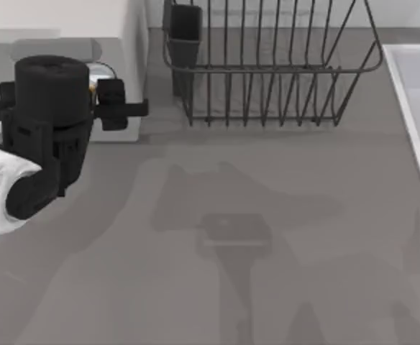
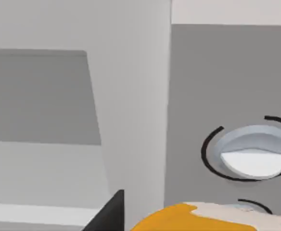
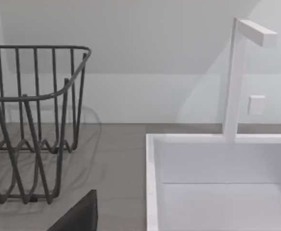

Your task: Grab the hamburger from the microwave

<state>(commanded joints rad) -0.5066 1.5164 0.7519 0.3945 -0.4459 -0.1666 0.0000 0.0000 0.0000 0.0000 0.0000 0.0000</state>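
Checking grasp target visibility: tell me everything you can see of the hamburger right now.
In the left wrist view, the hamburger shows as a rounded yellow-orange bun surface with a pale cream patch beside it and a thin red mark at its far end. It sits close under the camera, in front of the microwave panel with its round silver-blue knob. A dark finger of the left gripper stands beside it; whether they touch cannot be told. From above, a small tan sliver peeks out beside the gripper.
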